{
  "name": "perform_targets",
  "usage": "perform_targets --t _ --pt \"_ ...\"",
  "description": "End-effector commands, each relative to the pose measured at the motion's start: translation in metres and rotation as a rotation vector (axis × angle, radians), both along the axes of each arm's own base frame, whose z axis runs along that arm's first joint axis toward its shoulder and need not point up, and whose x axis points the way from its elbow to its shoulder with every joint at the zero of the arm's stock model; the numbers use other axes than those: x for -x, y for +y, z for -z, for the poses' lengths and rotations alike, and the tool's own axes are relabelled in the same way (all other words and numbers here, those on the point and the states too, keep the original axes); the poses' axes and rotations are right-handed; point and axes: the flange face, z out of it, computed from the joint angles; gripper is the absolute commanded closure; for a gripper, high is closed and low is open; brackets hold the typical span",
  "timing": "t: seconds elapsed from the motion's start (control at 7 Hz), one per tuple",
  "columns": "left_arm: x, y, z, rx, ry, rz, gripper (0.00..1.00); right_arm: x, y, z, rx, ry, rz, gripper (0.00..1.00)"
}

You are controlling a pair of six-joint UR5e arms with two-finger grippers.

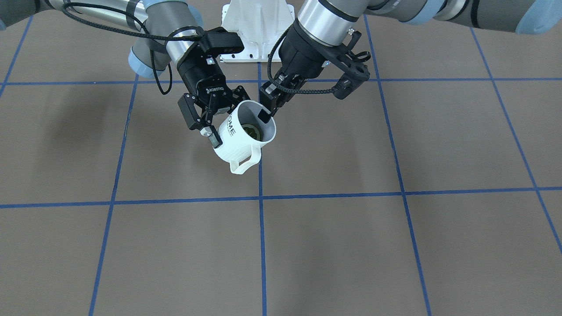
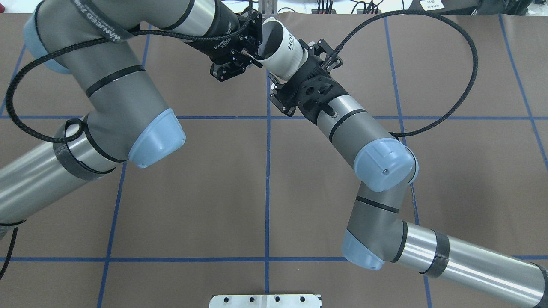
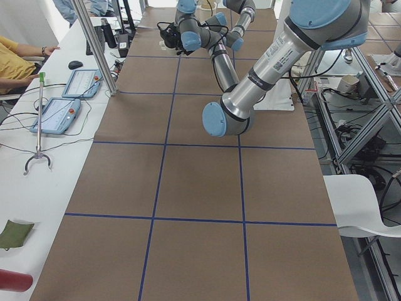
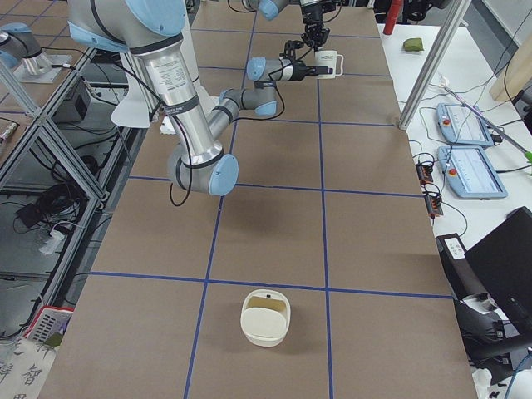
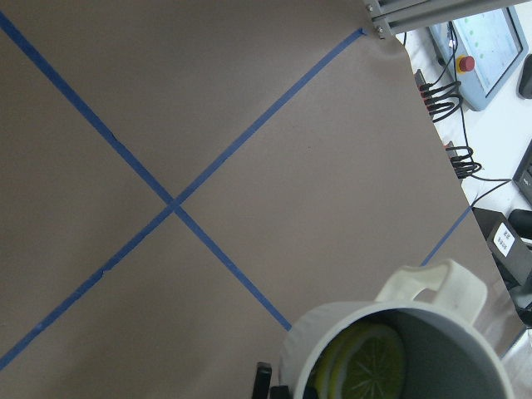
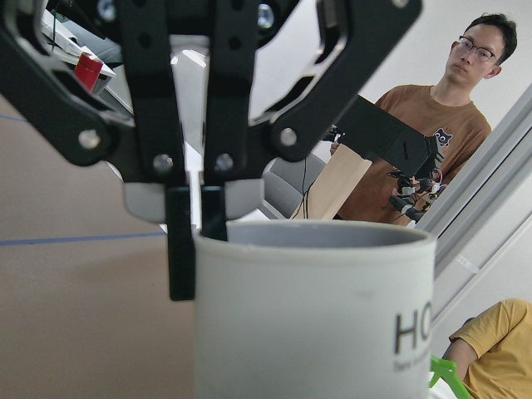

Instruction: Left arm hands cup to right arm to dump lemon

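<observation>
Handover half done, we judge: left gripper [image 1: 267, 115] pinching the cup [image 1: 239, 136] rim, lemon [image 1: 251, 130] inside; right gripper [image 1: 229, 121] straddling it, grasp we cannot tell; dumping pending.

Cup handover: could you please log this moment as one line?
left gripper: pinching cup rim | right gripper: straddling cup body, closure unclear | lemon: inside cup

White mug [image 1: 235, 141], grey inside, black lettering; yellow lemon [image 5: 366, 366] within. Under the mug, brown bench [image 1: 395, 245], blue tape lines [image 1: 262, 245].
</observation>
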Motion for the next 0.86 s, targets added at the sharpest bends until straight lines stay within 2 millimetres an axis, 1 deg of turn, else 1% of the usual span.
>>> perform_targets --t 0.0,0.71 --pt "0.0001 0.0006 0.0009 -0.001 0.001 -0.001 1.00 -0.0015 -0.0009 0.0003 0.002 -0.003 -0.017 0.06" --pt "0.0040 0.0051 0.0054 -0.014 0.012 -0.006 1.00 -0.0012 -0.0012 -0.0012 0.004 0.000 -0.019 0.06"
